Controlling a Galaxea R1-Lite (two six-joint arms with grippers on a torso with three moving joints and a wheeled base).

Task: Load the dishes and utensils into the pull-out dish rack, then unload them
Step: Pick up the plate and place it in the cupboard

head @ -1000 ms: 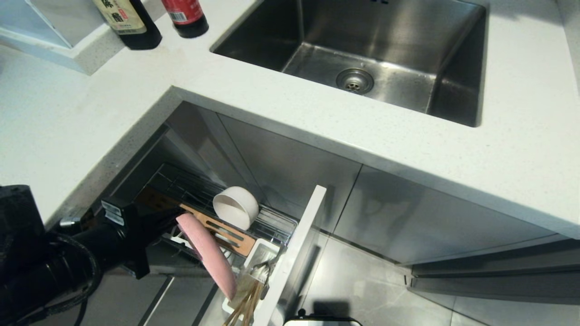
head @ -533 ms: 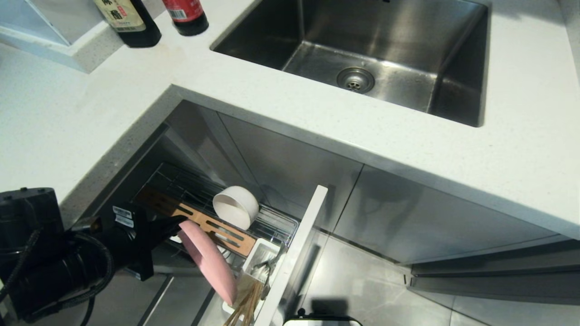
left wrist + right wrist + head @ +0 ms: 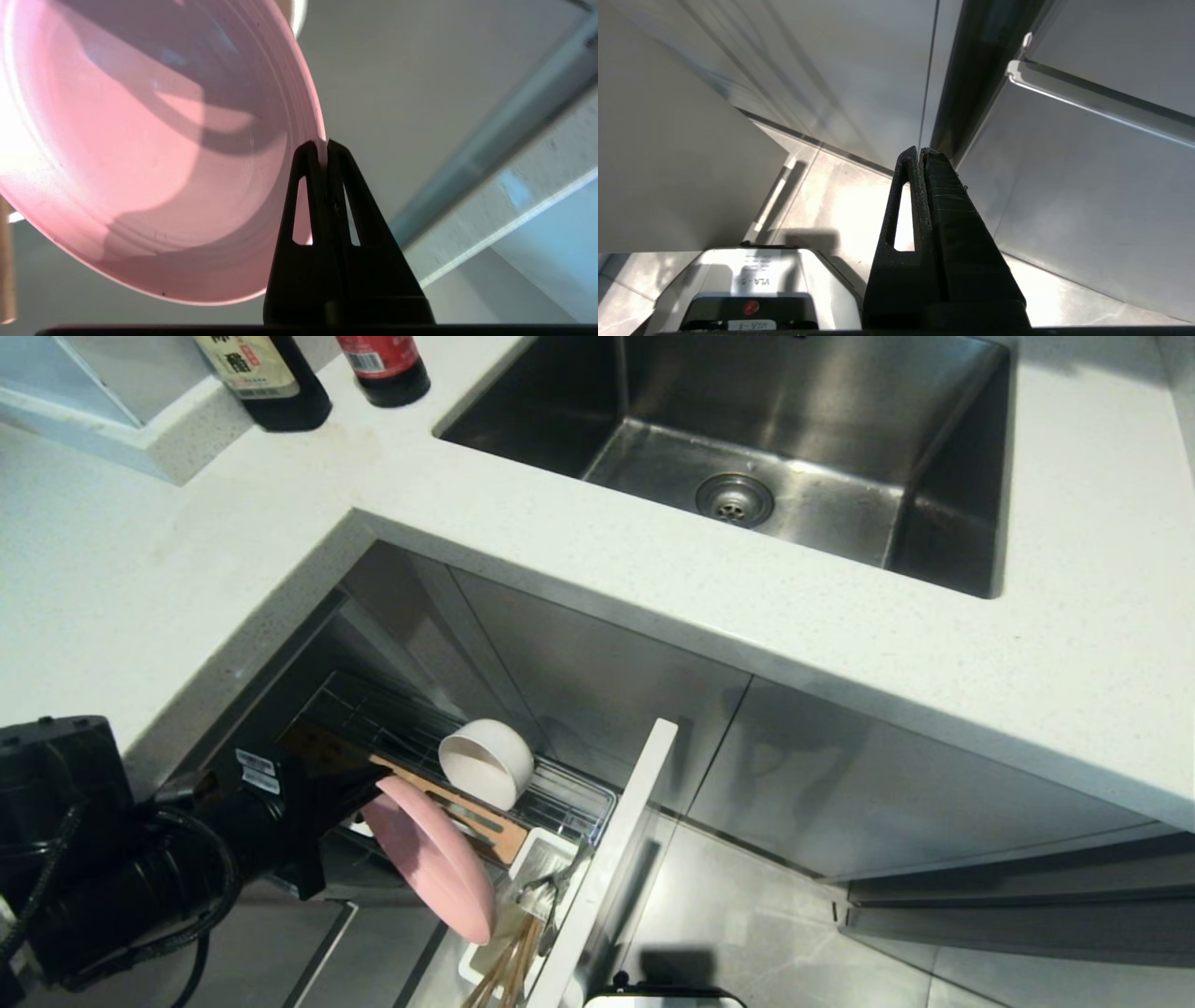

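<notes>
Pink plate (image 3: 431,861), pinched at its rim by the left gripper (image 3: 323,145) at nine o'clock of the bowl (image 3: 485,763), should rise clear of the rack (image 3: 569,800) without clipping chopsticks (image 3: 509,959); right gripper (image 3: 920,151) parked, jaws pressed together.

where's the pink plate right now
In the head view, low on the left: the pink plate is pinched at its rim by the left end effector, tilted over the dish rack beside the white bowl.

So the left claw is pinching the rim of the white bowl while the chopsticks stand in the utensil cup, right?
Not quite. The left gripper pinches the rim of the pink plate, as the left wrist view shows. The white bowl sits untouched in the rack; the chopsticks do stand in the utensil cup.
</notes>
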